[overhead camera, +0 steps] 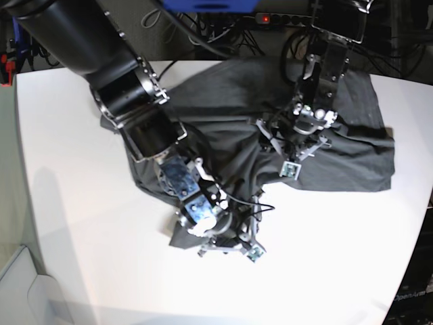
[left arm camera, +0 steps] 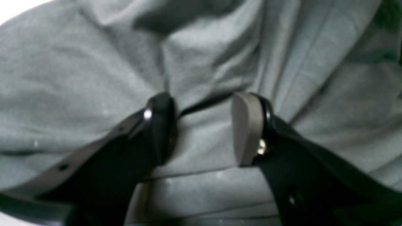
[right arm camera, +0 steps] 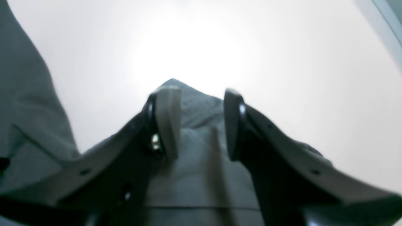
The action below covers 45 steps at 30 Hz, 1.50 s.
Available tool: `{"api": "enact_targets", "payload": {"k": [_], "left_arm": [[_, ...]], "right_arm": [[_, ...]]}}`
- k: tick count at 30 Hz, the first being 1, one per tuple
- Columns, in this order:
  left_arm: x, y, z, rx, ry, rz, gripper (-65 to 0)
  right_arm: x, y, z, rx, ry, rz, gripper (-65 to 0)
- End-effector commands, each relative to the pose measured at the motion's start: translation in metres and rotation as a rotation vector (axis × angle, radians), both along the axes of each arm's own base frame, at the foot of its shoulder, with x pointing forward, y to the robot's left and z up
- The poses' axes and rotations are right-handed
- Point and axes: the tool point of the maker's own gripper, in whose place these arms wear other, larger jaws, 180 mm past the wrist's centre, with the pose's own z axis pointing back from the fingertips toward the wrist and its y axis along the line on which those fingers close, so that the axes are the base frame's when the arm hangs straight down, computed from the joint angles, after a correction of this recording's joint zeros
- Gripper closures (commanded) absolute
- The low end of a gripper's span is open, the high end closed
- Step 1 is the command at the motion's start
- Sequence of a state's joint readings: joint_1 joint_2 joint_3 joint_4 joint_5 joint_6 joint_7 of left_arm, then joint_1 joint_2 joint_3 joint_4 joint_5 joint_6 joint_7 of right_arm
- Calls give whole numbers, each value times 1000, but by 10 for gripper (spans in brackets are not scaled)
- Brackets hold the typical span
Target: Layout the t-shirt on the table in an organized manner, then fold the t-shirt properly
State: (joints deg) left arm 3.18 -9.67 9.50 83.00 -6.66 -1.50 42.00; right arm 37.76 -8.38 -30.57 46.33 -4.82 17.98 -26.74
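The dark grey t-shirt (overhead camera: 223,101) lies rumpled across the back half of the white table (overhead camera: 81,203), with a folded flap reaching toward the front. My left gripper (overhead camera: 292,159) hangs over the shirt's right middle. In its wrist view it (left arm camera: 204,125) is open, the fingers hovering above creased cloth (left arm camera: 78,78) with a fold edge running between them. My right gripper (overhead camera: 233,247) is at the shirt's front tip. It (right arm camera: 201,122) is open, and a pointed corner of the shirt (right arm camera: 194,103) lies between the jaws on the bare table (right arm camera: 282,62).
A power strip (overhead camera: 270,18) with a red light and tangled cables sit behind the table's back edge. The right arm's thick black body (overhead camera: 115,61) crosses the shirt's left side. The table's rounded edge (right arm camera: 386,28) shows at the right wrist view's upper right.
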Motion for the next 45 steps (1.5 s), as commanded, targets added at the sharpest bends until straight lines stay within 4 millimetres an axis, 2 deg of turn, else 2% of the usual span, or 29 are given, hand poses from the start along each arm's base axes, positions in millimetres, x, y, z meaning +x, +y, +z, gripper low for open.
{"api": "enact_targets", "payload": {"k": [1, 4, 8, 10, 16, 19, 24, 29, 32, 38, 45], "left_arm": [[-61, 9, -41, 69, 280, -23, -307], [-62, 9, -42, 68, 284, -23, -307], [-65, 7, -40, 63, 279, -27, -307], [-71, 5, -40, 59, 282, -30, -307], [-81, 5, -39, 59, 286, -37, -307], [-88, 6, -42, 58, 296, -38, -307], [-96, -7, -44, 57, 310, -80, -307], [-103, -6, -46, 56, 323, -76, -307], [-101, -5, -42, 58, 308, -79, -307], [-98, 4, -35, 75, 284, -81, -307], [-100, 4, -36, 76, 288, -79, -307]], "right_arm": [[10, 16, 27, 50, -57, 22, -241], [-2, 32, 24, 55, -41, 73, -241], [-14, 40, 14, 82, -24, 93, -241], [-14, 44, 18, 110, -47, 103, -241], [-16, 41, 2, 125, -33, 97, -241], [-16, 43, 3, 139, -41, 98, -241], [-16, 45, 5, 156, -53, 102, -241], [-16, 44, 5, 158, -54, 101, -244], [-16, 45, 4, 168, -58, 102, -273], [-23, 31, -35, 180, -8, 75, -307], [-27, 26, -48, 179, 11, 66, -307]]}}
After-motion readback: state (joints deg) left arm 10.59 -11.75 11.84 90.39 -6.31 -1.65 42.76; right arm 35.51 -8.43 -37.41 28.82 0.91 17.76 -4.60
